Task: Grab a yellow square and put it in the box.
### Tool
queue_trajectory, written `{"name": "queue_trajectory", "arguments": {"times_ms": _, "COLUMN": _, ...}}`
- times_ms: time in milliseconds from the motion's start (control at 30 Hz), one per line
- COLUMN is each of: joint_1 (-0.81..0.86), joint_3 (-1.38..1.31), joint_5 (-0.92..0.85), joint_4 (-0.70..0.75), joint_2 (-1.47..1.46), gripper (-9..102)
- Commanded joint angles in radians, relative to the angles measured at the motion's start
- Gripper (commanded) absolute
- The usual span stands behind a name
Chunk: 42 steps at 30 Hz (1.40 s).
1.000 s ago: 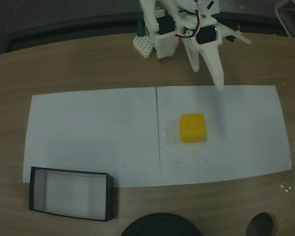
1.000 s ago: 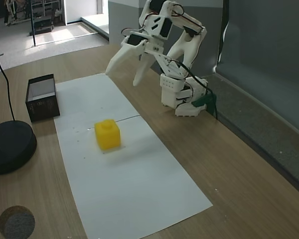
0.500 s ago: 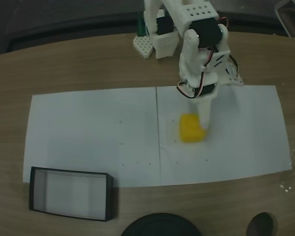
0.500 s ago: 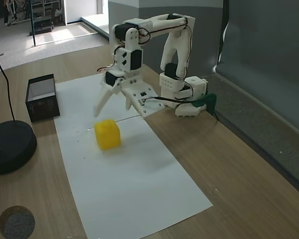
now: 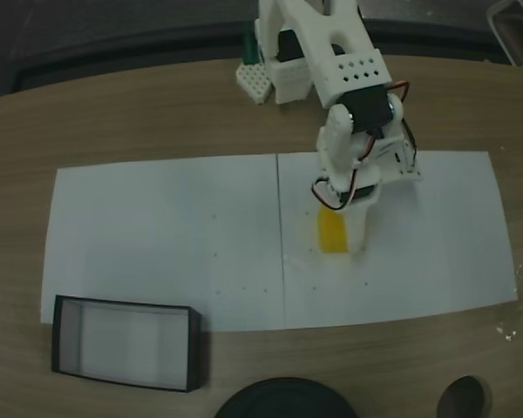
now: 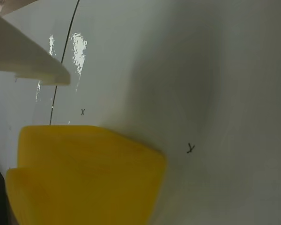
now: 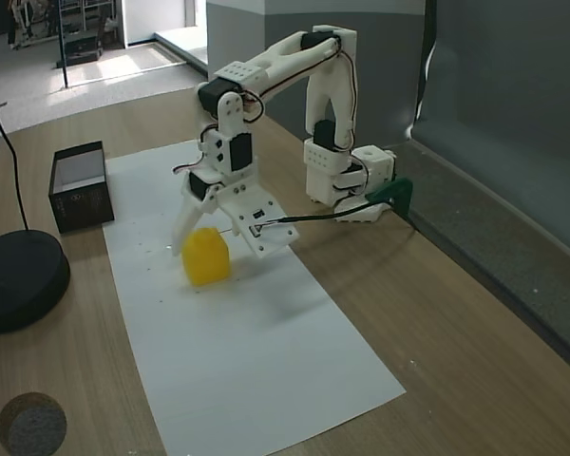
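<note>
— Yellow square [image 7: 205, 256] sits on the white paper [image 7: 266, 351], between our hand's [image 7: 207, 239] spread fingers, not yet gripped.

— We judge it light, rigid, slick: squeeze 2 flat opposite sides, mid-height. The box [image 5: 126, 343] lies well apart.

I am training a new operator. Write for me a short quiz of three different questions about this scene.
1. True or false: the yellow square already lies inside the box.
2. On what does the yellow square rest? A) bare wood B) white paper C) the black round base
3. Fill in: the claw is ___, with its fingers on either side of the square.

Key: 1 false; 2 B; 3 open
</note>
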Motion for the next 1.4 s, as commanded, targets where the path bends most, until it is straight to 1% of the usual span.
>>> {"name": "queue_trajectory", "arguments": {"times_ms": 0, "joint_1": -0.006, "joint_3": -0.054, "joint_5": 0.008, "joint_4": -0.015, "joint_2": -0.003, "gripper": 41}}
{"name": "queue_trajectory", "arguments": {"times_ms": 167, "joint_1": -0.002, "joint_3": -0.054, "joint_5": 0.008, "joint_4": -0.048, "joint_2": -0.023, "gripper": 39}}
{"name": "queue_trajectory", "arguments": {"times_ms": 233, "joint_1": -0.006, "joint_3": -0.054, "joint_5": 0.006, "joint_4": -0.048, "joint_2": -0.031, "gripper": 31}}
{"name": "queue_trajectory", "arguments": {"times_ms": 333, "joint_1": -0.006, "joint_3": -0.054, "joint_5": 0.006, "joint_4": -0.048, "joint_2": -0.032, "gripper": 14}}
{"name": "queue_trajectory", "arguments": {"times_ms": 400, "joint_1": -0.005, "joint_3": -0.052, "joint_5": 0.002, "joint_4": -0.061, "joint_2": -0.032, "gripper": 7}}
{"name": "queue_trajectory", "arguments": {"times_ms": 533, "joint_1": 0.009, "joint_3": -0.064, "joint_5": 0.006, "joint_4": -0.069, "joint_2": -0.017, "gripper": 7}}
{"name": "queue_trajectory", "arguments": {"times_ms": 633, "joint_1": 0.035, "joint_3": -0.161, "joint_5": 0.002, "joint_4": -0.029, "joint_2": 0.000, "gripper": 7}}
{"name": "queue_trajectory", "arguments": {"times_ms": 800, "joint_1": 0.144, "joint_3": -0.485, "joint_5": -0.003, "joint_4": 0.117, "joint_2": 0.100, "gripper": 7}}
{"name": "queue_trajectory", "arguments": {"times_ms": 933, "joint_1": 0.287, "joint_3": -0.750, "joint_5": -0.005, "joint_4": 0.161, "joint_2": 0.153, "gripper": 7}}
{"name": "queue_trajectory", "arguments": {"times_ms": 1033, "joint_1": 0.442, "joint_3": -0.868, "joint_5": -0.005, "joint_4": 0.130, "joint_2": 0.144, "gripper": 7}}
{"name": "queue_trajectory", "arguments": {"times_ms": 1167, "joint_1": 0.623, "joint_3": -0.902, "joint_5": -0.005, "joint_4": 0.017, "joint_2": 0.075, "gripper": 7}}
{"name": "queue_trajectory", "arguments": {"times_ms": 1267, "joint_1": 0.693, "joint_3": -0.905, "joint_5": -0.006, "joint_4": -0.051, "joint_2": -0.018, "gripper": 7}}
{"name": "queue_trajectory", "arguments": {"times_ms": 1367, "joint_1": 0.707, "joint_3": -0.907, "joint_5": -0.040, "joint_4": -0.089, "joint_2": -0.129, "gripper": 7}}
